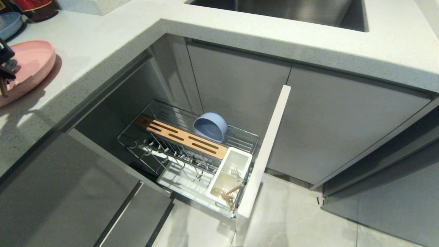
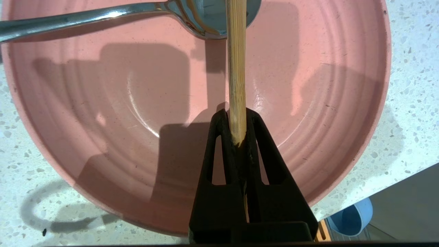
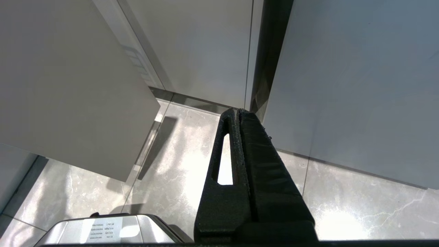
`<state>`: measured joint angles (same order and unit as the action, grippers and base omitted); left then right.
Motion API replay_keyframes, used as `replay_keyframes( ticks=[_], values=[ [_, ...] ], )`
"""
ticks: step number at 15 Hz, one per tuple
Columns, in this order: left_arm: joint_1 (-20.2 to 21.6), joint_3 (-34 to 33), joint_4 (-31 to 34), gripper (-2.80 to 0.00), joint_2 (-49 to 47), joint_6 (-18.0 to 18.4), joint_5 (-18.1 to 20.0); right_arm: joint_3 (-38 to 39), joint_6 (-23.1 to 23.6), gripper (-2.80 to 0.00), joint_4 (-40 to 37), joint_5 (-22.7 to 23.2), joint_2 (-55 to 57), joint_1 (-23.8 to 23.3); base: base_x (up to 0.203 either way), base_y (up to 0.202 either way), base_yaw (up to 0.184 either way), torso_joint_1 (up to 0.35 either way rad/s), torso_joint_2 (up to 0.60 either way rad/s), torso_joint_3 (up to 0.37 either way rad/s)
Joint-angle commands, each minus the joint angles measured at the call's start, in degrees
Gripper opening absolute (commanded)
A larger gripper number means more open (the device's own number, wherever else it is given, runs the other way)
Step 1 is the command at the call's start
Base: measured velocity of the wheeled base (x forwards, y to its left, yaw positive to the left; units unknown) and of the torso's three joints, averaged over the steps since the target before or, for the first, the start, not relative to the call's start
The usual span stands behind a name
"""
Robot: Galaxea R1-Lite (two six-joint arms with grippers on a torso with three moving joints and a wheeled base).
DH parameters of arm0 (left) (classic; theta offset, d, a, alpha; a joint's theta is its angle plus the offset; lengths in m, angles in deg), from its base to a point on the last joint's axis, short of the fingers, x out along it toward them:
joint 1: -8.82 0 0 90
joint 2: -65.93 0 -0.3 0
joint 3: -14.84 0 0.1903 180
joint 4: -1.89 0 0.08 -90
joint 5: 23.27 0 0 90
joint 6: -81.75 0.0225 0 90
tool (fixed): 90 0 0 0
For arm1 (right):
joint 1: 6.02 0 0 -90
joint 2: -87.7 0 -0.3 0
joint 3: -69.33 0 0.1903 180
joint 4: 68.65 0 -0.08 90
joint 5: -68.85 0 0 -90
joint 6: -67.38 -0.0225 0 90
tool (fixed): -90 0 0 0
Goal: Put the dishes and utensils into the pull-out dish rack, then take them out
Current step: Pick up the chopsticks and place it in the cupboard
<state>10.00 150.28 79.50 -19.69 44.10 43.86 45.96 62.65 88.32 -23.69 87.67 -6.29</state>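
Chopstick [image 2: 237, 68] between left gripper [image 2: 236, 118] fingers [image 2: 219, 137]

Pink plate [image 2: 103, 103] on counter, spoon [image 2: 103, 15] inside; blue bowl [image 1: 210, 127] tilted in rack [image 1: 192, 151].

1 pink plate [image 2: 308, 103], 1 blue bowl [image 1: 210, 127], 1 spoon [image 2: 103, 15].

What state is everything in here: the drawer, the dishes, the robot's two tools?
Dish rack: pulled out.
Blue bowl: in rack, on its side.
Pink plate: on counter.
Spoon: on plate.
Left tool: shut on chopstick.
Right tool: shut, empty.
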Motion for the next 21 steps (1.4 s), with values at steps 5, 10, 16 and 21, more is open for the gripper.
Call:
replay_keyframes(
  ticks=[5,10,16,21],
  values=[
    [-2.5,0.0,-3.4,-2.80,8.4,-0.3,-0.2,0.0,0.0,-2.80,0.0,0.0,-0.2,0.0,0.000,0.000,0.000,0.000,0.00,0.000],
    [-13.1,0.0,-4.9,-2.80,13.4,-2.1,0.8,0.0,0.0,-2.80,0.0,0.0,-0.2,0.0,0.000,0.000,0.000,0.000,0.00,0.000],
    [-37.8,-1.2,5.7,-2.80,9.2,-6.9,8.8,0.0,0.0,-2.80,0.0,0.0,-0.2,0.0,0.000,0.000,0.000,0.000,0.00,0.000],
    [-43.3,-1.1,20.1,-2.80,1.4,-3.0,21.4,0.0,0.0,-2.80,0.0,0.0,-0.2,0.0,0.000,0.000,0.000,0.000,0.00,0.000]
  ],
)
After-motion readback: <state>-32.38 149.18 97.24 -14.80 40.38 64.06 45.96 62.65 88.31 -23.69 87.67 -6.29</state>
